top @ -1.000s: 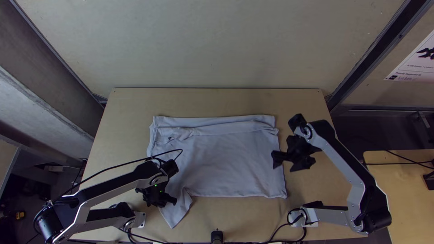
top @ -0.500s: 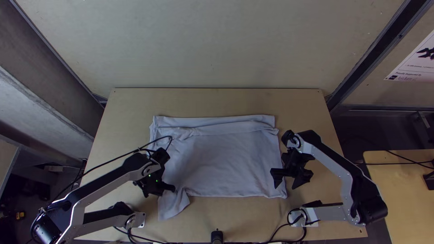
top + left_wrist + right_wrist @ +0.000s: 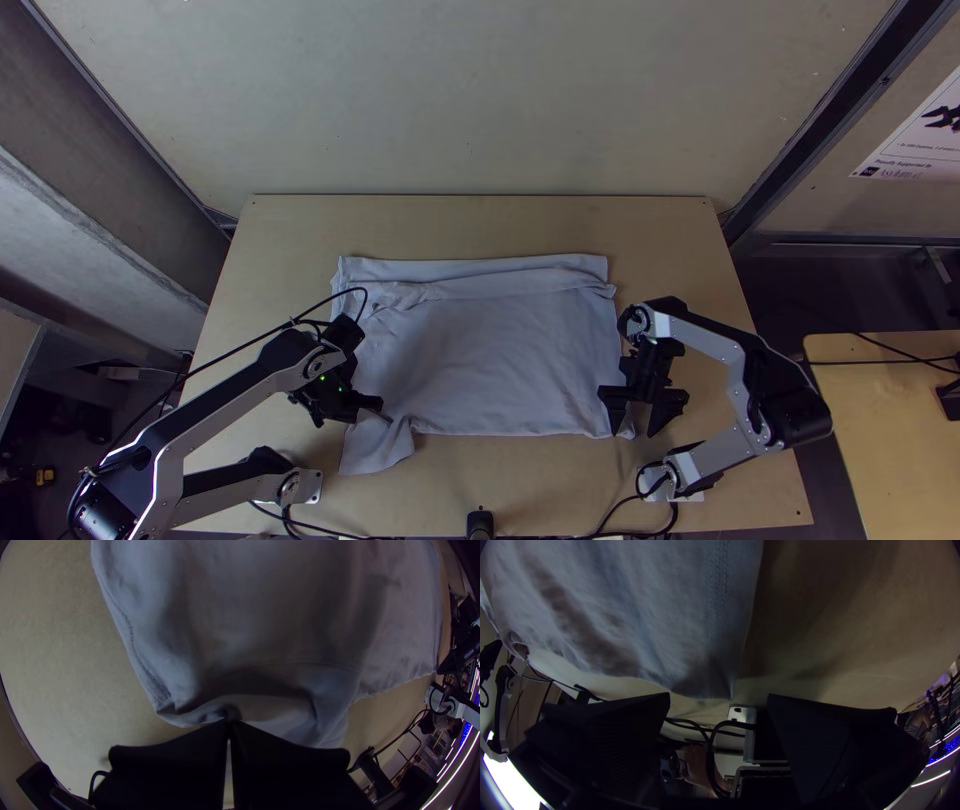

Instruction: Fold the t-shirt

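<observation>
While my L gripper (image 3: 380, 404) pinches the t-shirt (image 3: 505, 355) by its near L part, my R gripper (image 3: 632, 431), fingers spread, is at the near R corner; it's lying approx. mid-table (image 3: 285, 235), w/ a folded band along the far edge.

The T-shirt (image 3: 500, 350) lies on the table (image 3: 480, 225), left gripper (image 3: 380, 405) at its near left, right gripper (image 3: 632, 426) near right; wall (image 3: 470, 100) behind.

Pale t-shirt (image 3: 510, 360), mostly spread, on light wooden table (image 3: 550, 480)
</observation>
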